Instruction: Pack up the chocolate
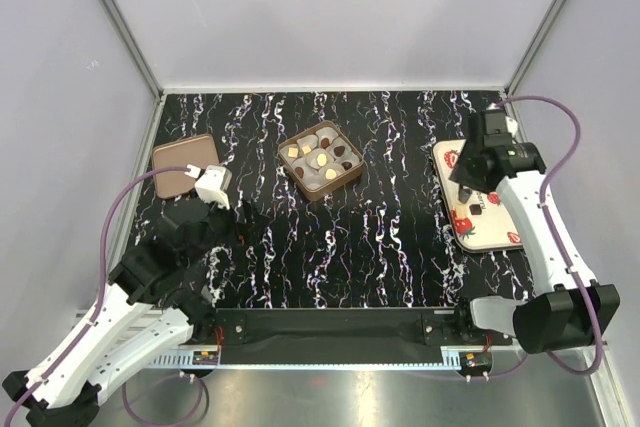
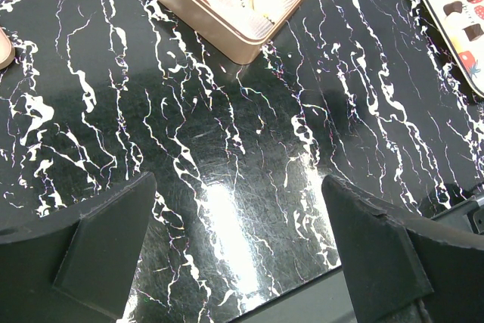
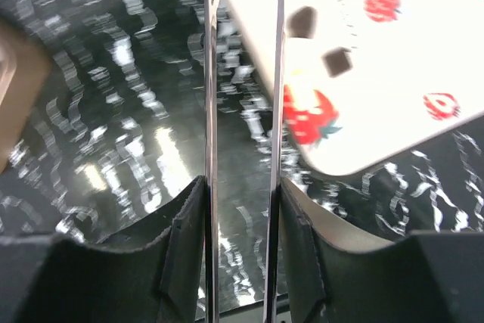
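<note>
A tan box [image 1: 347,178] at the table's middle holds white paper cups, several with chocolate [image 1: 324,143] in them. More dark chocolate [image 1: 475,209] lies on the white strawberry-print tray [image 1: 505,232] at right. My right gripper [image 1: 478,165] hovers over the tray's left end, shut on metal tongs [image 3: 212,111]. The two blades stand apart with nothing between them, beside the tray's chocolate [image 3: 337,60]. My left gripper [image 1: 228,219] is open and empty, high over the table, left of the box [image 2: 227,32].
The box's brown lid [image 1: 185,164] lies at the back left. Grey walls with metal posts close in the table on three sides. The tray's edge [image 2: 442,32] shows at the upper right in the left wrist view.
</note>
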`<control>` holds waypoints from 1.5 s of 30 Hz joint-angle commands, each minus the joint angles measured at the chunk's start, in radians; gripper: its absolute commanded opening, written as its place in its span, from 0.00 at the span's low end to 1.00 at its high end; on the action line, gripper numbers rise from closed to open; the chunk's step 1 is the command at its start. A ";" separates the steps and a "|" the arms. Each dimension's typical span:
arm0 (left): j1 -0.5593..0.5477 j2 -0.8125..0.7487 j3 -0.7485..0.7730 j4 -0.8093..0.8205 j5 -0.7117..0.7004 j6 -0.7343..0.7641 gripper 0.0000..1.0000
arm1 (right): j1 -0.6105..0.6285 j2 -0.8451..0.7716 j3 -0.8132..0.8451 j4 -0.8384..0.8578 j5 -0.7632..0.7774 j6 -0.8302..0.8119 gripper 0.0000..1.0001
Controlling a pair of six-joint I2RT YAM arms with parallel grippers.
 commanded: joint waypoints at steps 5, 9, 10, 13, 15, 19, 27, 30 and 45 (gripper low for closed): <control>-0.002 -0.010 -0.001 0.045 0.000 0.010 0.99 | -0.211 -0.017 -0.099 0.073 -0.112 -0.059 0.48; -0.002 -0.007 -0.001 0.045 0.002 0.011 0.99 | -0.303 0.007 -0.142 0.120 -0.184 -0.058 0.48; -0.002 -0.007 -0.003 0.045 0.004 0.011 0.99 | -0.307 0.010 -0.150 0.131 -0.193 -0.058 0.48; -0.002 -0.006 -0.003 0.045 0.004 0.011 0.99 | -0.317 0.021 -0.181 0.168 -0.220 -0.047 0.50; -0.002 -0.004 -0.003 0.045 0.004 0.011 0.99 | -0.318 0.032 -0.198 0.183 -0.215 -0.045 0.51; -0.002 -0.003 -0.001 0.043 0.004 0.011 0.99 | -0.327 0.047 -0.210 0.198 -0.200 -0.049 0.51; -0.002 0.000 -0.001 0.045 0.004 0.013 0.99 | -0.344 0.032 -0.182 0.180 -0.138 -0.044 0.51; -0.002 0.002 -0.001 0.046 0.007 0.013 0.99 | -0.349 0.030 -0.172 0.183 -0.146 -0.036 0.51; -0.002 0.000 -0.001 0.045 0.008 0.013 0.99 | -0.355 0.041 -0.118 0.162 -0.108 -0.039 0.54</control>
